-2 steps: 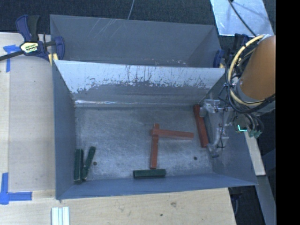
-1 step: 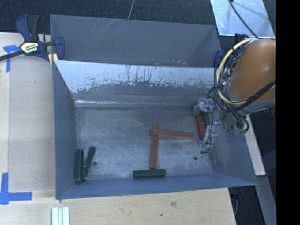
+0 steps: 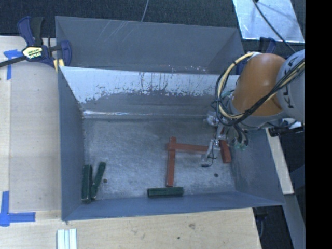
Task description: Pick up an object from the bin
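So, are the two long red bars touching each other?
Touching. The camera view shows the front-pointing red bar overlapping the sideways red bar at its left end.

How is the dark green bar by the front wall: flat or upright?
Lying flat: the dark green bar shows its whole long side along the bin floor.

A robotics lab: a cabled robot arm (image 3: 259,84) hangs over a scuffed grey metal bin (image 3: 155,51)

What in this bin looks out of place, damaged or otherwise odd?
Nothing is spilled or broken. Only the bin's back wall stands out: dark reddish streaks run down it, like stains or scuffs. The red-brown bars and green bars lie flat on the floor, loosely scattered.
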Action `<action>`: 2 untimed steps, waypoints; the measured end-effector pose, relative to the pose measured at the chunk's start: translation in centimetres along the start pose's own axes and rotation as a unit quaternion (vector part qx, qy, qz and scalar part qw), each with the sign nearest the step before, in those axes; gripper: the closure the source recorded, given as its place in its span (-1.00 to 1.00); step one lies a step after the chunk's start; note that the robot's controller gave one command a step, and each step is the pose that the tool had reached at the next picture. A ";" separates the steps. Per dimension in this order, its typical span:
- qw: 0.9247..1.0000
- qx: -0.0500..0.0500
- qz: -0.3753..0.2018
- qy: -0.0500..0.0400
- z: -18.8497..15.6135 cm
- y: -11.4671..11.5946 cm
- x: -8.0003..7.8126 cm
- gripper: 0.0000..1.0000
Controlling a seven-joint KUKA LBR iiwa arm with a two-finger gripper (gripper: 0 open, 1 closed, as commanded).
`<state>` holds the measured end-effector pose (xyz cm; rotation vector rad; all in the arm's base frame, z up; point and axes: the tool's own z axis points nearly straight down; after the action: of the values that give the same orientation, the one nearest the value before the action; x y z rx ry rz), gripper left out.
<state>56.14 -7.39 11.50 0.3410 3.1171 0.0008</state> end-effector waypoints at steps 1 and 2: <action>1.000 0.001 -0.008 0.003 -0.7 0.3 -2.3 -1.00; 0.997 0.000 0.072 0.000 -1.6 4.3 -2.2 -1.00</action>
<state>59.19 -3.67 13.14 0.5637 3.0857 0.0008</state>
